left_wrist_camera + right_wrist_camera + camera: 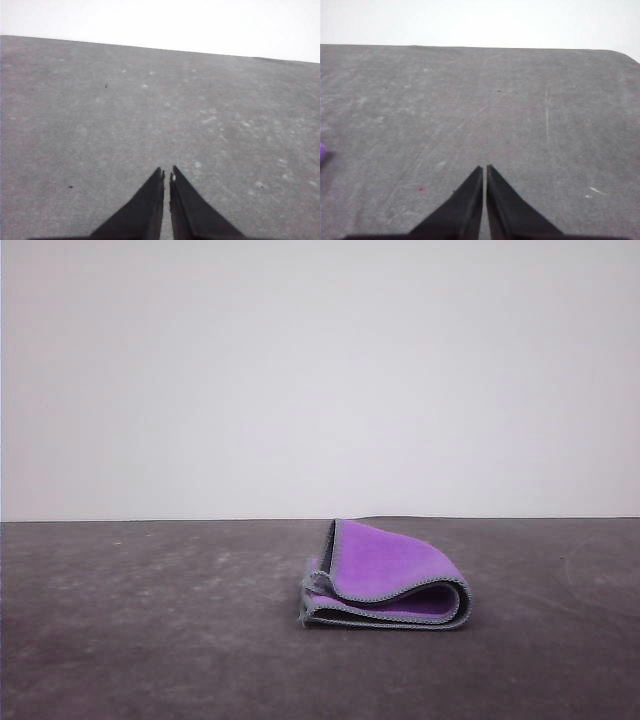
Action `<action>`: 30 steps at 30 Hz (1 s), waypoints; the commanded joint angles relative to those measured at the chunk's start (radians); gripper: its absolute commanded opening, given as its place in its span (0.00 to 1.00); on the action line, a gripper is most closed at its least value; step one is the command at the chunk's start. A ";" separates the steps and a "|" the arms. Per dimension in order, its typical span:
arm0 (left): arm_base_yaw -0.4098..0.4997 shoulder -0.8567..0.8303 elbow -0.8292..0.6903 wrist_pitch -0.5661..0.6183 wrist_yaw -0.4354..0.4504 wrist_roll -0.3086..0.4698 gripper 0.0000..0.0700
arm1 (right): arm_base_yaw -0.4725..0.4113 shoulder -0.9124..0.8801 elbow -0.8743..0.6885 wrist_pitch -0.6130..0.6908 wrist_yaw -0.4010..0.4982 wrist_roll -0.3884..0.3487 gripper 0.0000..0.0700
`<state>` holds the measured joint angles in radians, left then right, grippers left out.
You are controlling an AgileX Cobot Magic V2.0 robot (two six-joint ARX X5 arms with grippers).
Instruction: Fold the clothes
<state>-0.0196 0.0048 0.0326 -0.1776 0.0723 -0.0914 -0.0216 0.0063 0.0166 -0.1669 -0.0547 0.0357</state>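
Note:
The clothes [390,575] are one small cloth lying folded into a compact stack on the dark grey table [150,620], purple face outward with light-grey stitched edging, just right of centre in the front view. A sliver of purple cloth [322,151] shows at the frame's edge in the right wrist view. My left gripper [166,173] hangs over bare table, its black fingers pressed together with nothing between them. My right gripper [484,168] is likewise shut and empty above bare table.
A plain white wall [320,370] stands behind the table. The table's far edge and a rounded corner [627,54] show in the right wrist view. The tabletop carries faint scuffs and specks.

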 commanded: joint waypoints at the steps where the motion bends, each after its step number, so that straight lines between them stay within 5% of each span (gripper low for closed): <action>1: 0.001 -0.002 -0.020 -0.002 -0.004 0.000 0.01 | -0.002 -0.003 -0.005 0.012 0.003 0.016 0.01; 30: 0.001 -0.002 -0.020 -0.002 -0.004 0.000 0.01 | -0.002 -0.003 -0.005 0.011 0.003 0.016 0.01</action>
<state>-0.0196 0.0048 0.0326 -0.1776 0.0723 -0.0914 -0.0216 0.0063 0.0166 -0.1669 -0.0547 0.0360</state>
